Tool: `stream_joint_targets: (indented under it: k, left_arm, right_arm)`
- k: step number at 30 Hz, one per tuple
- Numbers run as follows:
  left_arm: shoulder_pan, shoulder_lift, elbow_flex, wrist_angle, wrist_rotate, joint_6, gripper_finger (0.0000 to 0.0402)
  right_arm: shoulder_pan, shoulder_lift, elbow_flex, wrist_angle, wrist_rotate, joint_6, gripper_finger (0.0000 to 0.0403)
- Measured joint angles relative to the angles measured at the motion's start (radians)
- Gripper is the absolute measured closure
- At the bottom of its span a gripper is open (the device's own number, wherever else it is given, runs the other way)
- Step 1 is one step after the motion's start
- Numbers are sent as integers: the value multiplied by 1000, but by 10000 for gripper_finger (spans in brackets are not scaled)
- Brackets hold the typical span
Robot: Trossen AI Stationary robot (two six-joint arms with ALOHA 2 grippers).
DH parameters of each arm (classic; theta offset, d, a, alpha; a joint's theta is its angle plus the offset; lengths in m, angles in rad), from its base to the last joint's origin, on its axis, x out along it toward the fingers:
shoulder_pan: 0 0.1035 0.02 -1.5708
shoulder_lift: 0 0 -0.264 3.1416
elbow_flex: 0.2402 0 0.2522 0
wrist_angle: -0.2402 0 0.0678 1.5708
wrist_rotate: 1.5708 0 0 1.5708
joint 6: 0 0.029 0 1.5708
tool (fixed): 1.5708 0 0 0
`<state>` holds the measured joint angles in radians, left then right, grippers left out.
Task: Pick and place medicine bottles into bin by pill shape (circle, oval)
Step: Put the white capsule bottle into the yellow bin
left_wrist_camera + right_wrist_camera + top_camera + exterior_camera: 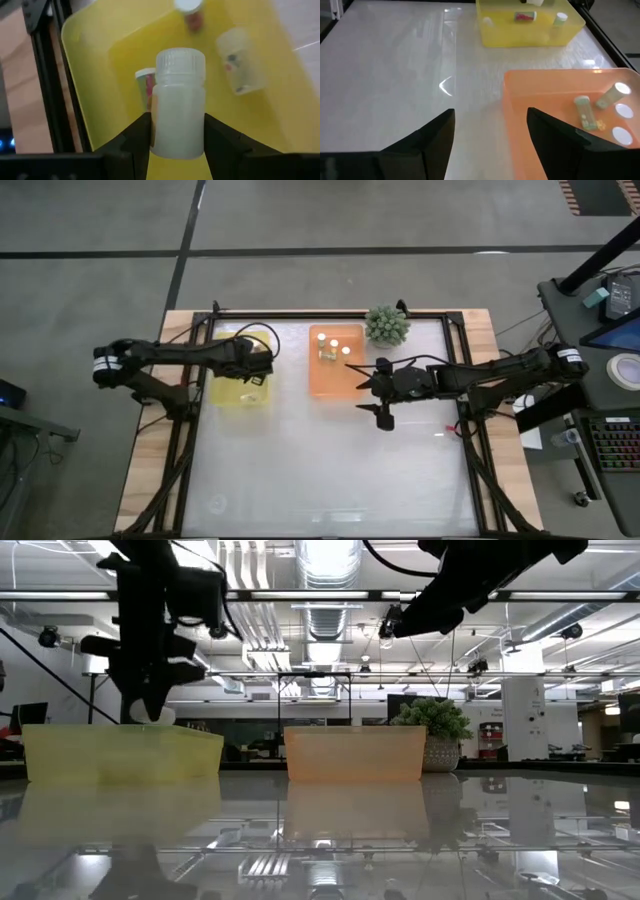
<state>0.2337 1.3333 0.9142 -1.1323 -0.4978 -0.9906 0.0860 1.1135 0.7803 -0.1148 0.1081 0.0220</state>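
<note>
My left gripper [262, 366] hangs over the yellow bin [240, 385], shut on a pale medicine bottle [177, 120] with a ribbed white cap [181, 61]. Three more bottles lie in the yellow bin [95, 60] below it. The orange bin [336, 375] holds several bottles [585, 112]. My right gripper [378, 392] hovers open and empty just right of the orange bin, above the table; in the low view it shows high up [400, 625]. My left gripper pinches the bottle's body [175, 140] between its two fingers [136, 136], below the cap. The fingers slant downward from above. The bottle points cap-first away from the gripper, lifted clear above the yellow bin's inside, its end [158, 716] just over the rim.
A spiky green plant ball [386, 326] stands at the far edge, right of the orange bin. The two bins sit side by side at the far half of the white table [330, 470]; the near half is bare. A black frame [455, 360] borders the table.
</note>
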Motion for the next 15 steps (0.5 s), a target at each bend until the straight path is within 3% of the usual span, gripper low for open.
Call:
stream_joint_targets:
  k: [15]
  left_arm:
    - [77,211,-23,40,47,-24,270]
  right_arm:
    - [0,1,0,-1,0,-8,162]
